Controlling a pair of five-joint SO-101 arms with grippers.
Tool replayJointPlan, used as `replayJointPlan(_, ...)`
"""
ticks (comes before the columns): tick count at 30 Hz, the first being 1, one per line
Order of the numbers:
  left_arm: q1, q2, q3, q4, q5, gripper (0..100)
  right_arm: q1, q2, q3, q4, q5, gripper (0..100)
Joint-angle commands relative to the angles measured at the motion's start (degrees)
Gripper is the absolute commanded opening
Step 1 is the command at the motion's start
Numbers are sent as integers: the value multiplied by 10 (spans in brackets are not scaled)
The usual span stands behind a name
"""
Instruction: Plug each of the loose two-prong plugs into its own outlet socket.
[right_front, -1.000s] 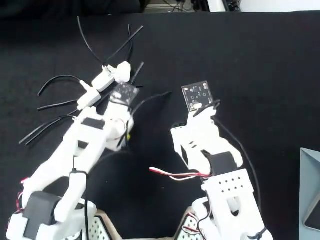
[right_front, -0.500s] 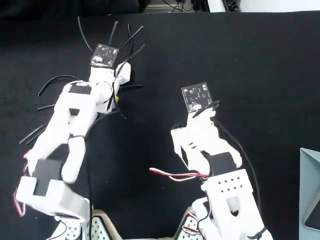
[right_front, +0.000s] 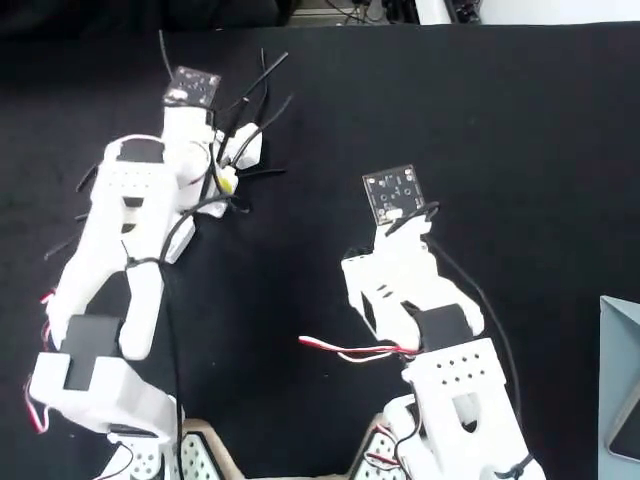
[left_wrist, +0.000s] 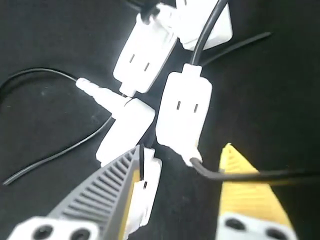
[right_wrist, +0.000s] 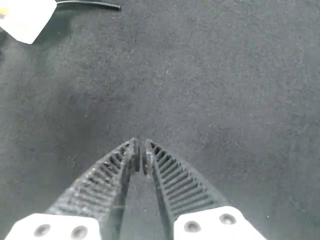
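Left hand (left_wrist: 182, 147) open, with two slotted sockets (left_wrist: 182, 112) just beyond its fingertips. Right hand (right_wrist: 141, 150) closed, hanging over the black tabletop (right_wrist: 225, 75).

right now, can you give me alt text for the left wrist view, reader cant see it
The left gripper hangs open over a cluster of white sockets and plugs with black cords on a black cloth. A two-slot socket lies just ahead of the gap between its grey and yellow fingers.
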Motion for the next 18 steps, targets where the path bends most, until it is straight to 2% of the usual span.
replayJointPlan(1,-21,-38,-53,35,5,263,5,-9,-3,-10,-5,18)
replayJointPlan(11,-52,-184,-103,170,5,259,5,-10,-3,-6,-5,15)
replayJointPlan(18,-46,-332,-22,181,4,80,5,-12,-3,-6,-5,15)
